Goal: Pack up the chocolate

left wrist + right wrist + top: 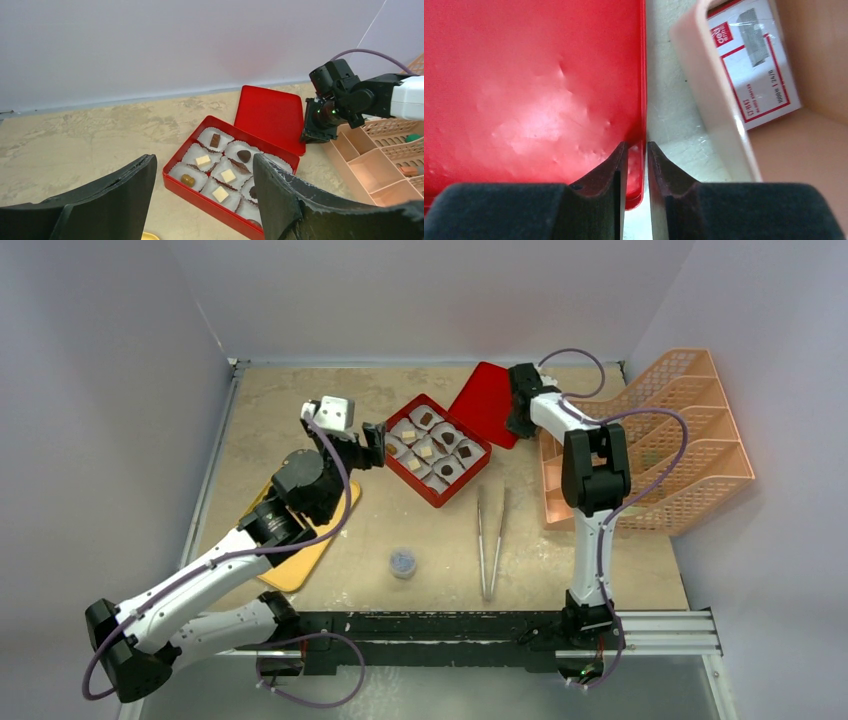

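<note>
Black fingers of the right gripper stand narrow, nipping the rim of the red lid, with only a thin strip of table between that rim and the orange rack. The left gripper hangs wide and empty beside the left wall of the red box, bare table to its left, arm stretched diagonally forward; the chocolate sits in paper liners inside that box.
</note>
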Motion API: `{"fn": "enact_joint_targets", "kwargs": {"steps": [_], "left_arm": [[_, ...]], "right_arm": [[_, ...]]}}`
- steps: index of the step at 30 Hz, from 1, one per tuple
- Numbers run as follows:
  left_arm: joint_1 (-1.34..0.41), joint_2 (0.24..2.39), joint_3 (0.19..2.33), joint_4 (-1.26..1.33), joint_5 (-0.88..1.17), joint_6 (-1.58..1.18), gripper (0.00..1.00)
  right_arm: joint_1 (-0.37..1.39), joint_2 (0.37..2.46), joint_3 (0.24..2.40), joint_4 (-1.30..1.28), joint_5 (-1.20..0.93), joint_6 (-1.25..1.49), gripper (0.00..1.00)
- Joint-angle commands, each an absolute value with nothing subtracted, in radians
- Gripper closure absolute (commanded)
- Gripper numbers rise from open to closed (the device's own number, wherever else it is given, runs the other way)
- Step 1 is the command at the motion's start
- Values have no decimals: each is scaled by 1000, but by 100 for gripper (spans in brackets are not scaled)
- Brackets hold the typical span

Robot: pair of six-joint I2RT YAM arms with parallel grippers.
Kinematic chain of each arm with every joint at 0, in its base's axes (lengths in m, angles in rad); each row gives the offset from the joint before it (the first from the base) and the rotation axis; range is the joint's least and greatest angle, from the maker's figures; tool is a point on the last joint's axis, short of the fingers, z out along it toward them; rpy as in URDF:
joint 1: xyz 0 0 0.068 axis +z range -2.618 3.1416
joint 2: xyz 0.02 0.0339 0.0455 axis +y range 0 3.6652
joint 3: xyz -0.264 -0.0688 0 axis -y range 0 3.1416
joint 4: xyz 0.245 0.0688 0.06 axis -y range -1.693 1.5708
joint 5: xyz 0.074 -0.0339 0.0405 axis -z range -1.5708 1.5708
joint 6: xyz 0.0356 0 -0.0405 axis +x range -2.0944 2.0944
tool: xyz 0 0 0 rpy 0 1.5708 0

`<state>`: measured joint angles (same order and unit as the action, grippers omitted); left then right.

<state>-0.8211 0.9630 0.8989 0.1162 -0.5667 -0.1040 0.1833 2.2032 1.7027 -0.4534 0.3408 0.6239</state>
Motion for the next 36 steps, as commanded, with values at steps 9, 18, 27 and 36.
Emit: {"fn": "enact_joint_targets", "kwargs": {"steps": [9,18,27,36], "left_arm": [[-822,955,896,53,-559,-126,31],[-823,1054,851,297,-488,106,32],[-822,1302,810,667,-155,451,32],[-826,1694,863,994,-62,611,30]], "right_arm": [[212,2236,1737,-527,413,711,100],[210,2120,1811,-511,282,690,100],[209,2064,1953,-579,235,677,100],[207,2012,1940,-621,161,696,100]]}}
